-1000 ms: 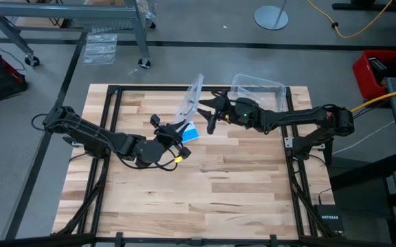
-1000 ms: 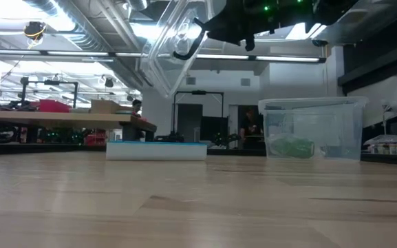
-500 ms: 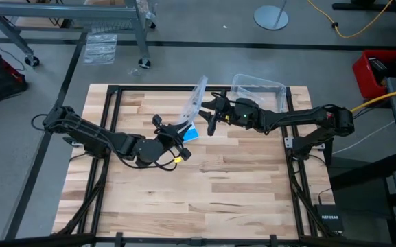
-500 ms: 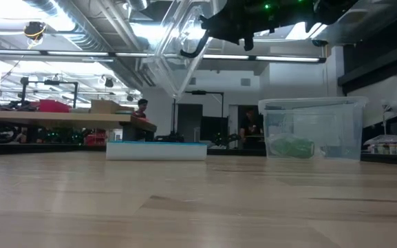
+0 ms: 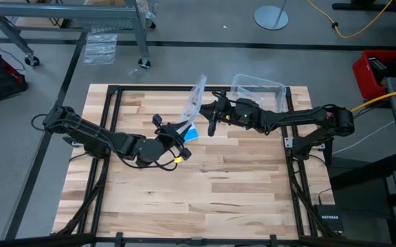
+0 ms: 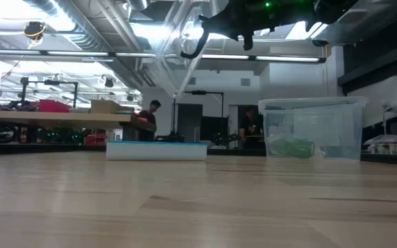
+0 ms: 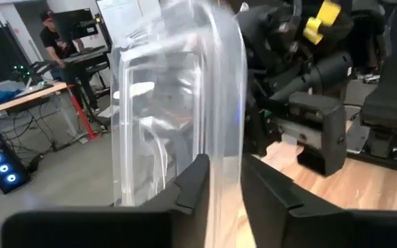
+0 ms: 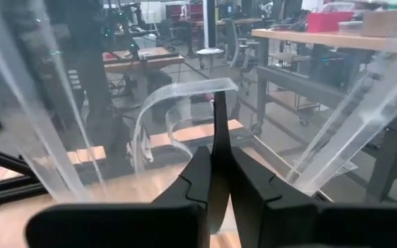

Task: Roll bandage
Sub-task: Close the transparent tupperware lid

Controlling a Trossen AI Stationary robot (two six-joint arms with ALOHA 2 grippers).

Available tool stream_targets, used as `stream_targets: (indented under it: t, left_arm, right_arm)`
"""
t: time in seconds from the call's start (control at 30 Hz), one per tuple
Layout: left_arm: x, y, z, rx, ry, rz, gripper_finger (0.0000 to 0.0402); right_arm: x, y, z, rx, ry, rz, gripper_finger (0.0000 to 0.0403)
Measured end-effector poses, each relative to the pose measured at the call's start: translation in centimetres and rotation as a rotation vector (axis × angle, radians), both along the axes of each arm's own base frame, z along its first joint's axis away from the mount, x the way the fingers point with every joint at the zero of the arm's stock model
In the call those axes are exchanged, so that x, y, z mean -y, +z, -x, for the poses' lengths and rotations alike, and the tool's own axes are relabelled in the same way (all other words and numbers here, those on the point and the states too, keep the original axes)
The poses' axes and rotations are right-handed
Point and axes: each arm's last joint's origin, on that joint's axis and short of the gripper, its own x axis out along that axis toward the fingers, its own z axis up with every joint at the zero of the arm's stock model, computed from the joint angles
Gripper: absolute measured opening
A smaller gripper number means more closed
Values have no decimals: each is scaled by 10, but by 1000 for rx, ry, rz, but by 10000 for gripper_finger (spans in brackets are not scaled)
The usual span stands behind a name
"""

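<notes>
at opposite edges of a clear plastic lid (image 5: 195,99) held tilted above the bench (image 5: 239,185), left pincer (image 5: 182,127) is opening to let go and right pincer (image 5: 211,112) is clamped. crumpled green fabric bandage (image 6: 292,147) sits inside the clear plastic box (image 6: 313,129), long axis unclear.

Obscured or cut-off items
Bandage (image 6: 291,147): green blur behind clear box (image 6: 312,129) wall, shape indistinct; lid (image 6: 177,48): top cropped in low view; pill organizer (image 5: 190,132): mostly hidden under lid in high view
</notes>
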Motion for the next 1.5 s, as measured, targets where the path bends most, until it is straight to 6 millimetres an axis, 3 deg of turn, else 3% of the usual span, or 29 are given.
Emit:
stream_targets:
  t: [0.27, 0.47, 0.57, 0.93, 1.23, 1.33, 1.5]
  left_arm:
    - [0, 7, -1, -18, 4, -71, 119]
    - [-4, 19, 3, -94, 212, -200, 123]
    - [-5, 22, 5, -142, 281, -229, 123]
    - [-5, 18, 6, -166, 286, -236, 124]
    - [-6, 7, 6, -180, 284, -221, 124]
    - [-6, 3, 7, -181, 284, -210, 124]
    - [-9, -3, 7, -176, 282, -186, 124]
  right_arm:
    - [1, 1, 3, -27, -37, 14, 33]
    - [0, 13, 20, -98, -117, 54, 33]
    - [0, 29, 31, -165, -161, 106, 33]
    - [-3, 104, 69, -421, -261, 132, 33]
    - [0, 173, 116, -563, -353, 159, 33]
    - [8, 180, 133, -631, -404, 136, 33]
    - [26, 172, 149, -772, -432, 68, 33]
